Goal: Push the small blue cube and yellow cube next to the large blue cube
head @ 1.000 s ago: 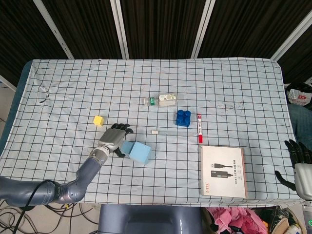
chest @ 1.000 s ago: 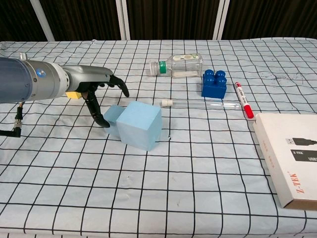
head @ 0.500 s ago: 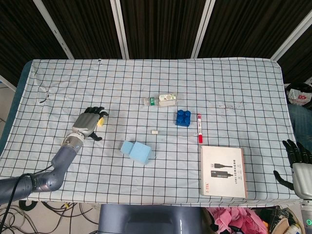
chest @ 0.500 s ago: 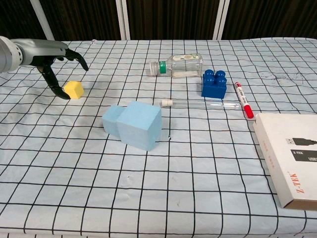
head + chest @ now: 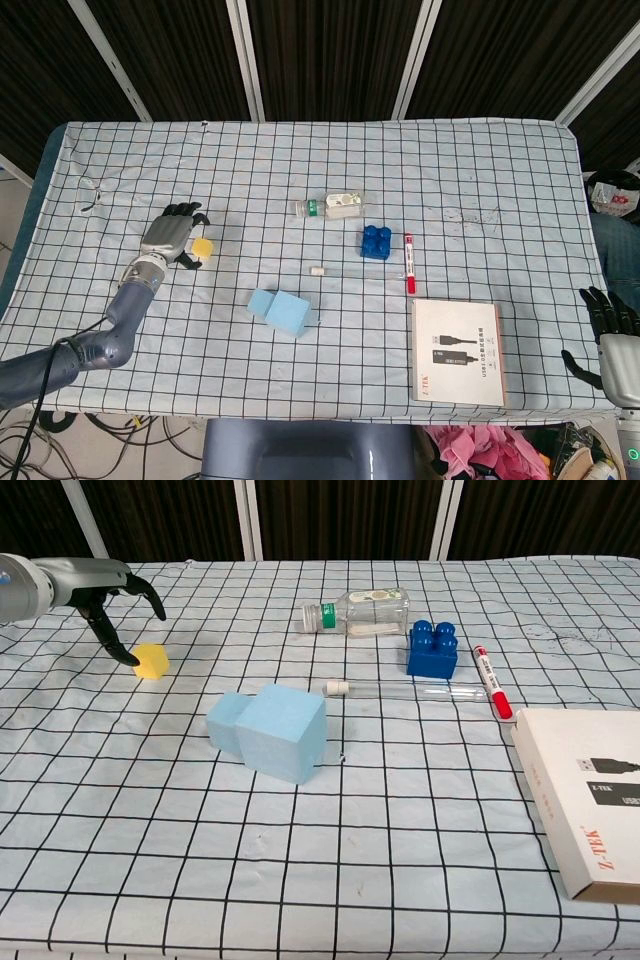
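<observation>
The large light-blue cube (image 5: 290, 314) (image 5: 283, 731) sits near the table's front left, with the small blue cube (image 5: 262, 302) (image 5: 226, 721) touching its left side. The yellow cube (image 5: 203, 247) (image 5: 152, 661) lies farther left and back. My left hand (image 5: 168, 236) (image 5: 105, 595) hovers just left of the yellow cube, fingers apart, one fingertip at the cube's left face. It holds nothing. My right hand (image 5: 611, 325) hangs off the table's right edge, fingers spread and empty.
A clear bottle (image 5: 330, 207) lies on its side mid-table. A dark blue toy brick (image 5: 376, 242) and a red marker (image 5: 408, 262) lie to its right, and a thin clear tube (image 5: 400, 689) lies in front of it. A white box (image 5: 457, 351) sits at front right.
My left hand drew back from the small blue cube beside the large cube, swung left and back, and now sits at the yellow cube's left side. The cubes have not moved.
</observation>
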Robot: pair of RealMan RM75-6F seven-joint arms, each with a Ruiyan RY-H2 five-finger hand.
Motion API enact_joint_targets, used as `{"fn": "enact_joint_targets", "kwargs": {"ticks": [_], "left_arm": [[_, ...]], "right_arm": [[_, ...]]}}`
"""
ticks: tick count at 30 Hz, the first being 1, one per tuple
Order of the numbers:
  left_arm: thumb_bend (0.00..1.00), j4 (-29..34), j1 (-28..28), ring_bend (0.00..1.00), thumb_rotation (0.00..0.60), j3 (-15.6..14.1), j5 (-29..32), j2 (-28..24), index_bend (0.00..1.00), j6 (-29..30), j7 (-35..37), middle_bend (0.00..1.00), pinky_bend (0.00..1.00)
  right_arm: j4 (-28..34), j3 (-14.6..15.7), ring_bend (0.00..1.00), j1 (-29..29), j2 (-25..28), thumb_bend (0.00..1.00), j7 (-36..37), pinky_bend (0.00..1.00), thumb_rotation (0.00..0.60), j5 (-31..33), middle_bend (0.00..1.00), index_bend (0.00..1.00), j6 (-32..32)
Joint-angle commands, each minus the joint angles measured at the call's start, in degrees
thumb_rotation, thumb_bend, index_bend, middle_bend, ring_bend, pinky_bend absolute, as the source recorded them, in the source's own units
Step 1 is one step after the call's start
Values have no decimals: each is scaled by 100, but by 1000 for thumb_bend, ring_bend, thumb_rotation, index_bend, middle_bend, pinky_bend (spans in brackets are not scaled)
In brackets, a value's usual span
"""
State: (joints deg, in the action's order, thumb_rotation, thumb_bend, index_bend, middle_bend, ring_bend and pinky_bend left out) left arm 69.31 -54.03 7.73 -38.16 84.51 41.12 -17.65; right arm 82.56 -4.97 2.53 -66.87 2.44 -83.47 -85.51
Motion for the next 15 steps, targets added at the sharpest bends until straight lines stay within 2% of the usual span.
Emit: {"fn": "enact_joint_targets", "kwargs": {"ticks": [1,9,15], "left_arm": [[201,-278,-100,0,600,25,214,225,299,-66,-152,54,0],[203,-790,-201,0,600,63,388,589,339,-153,-306,55,0],[226,-894,-200,0,600,94,521,646,359,-144,-416,58,0]], "right_arm": [[-8,-6,0,-2,3,220,16,107,600,8,41,0,-2],[-31,-5,0,2,-4,221,17,107,600,26,41,0,22],[-54,-4,0,13,-13,221,28,107,600,32,41,0,49]]}}
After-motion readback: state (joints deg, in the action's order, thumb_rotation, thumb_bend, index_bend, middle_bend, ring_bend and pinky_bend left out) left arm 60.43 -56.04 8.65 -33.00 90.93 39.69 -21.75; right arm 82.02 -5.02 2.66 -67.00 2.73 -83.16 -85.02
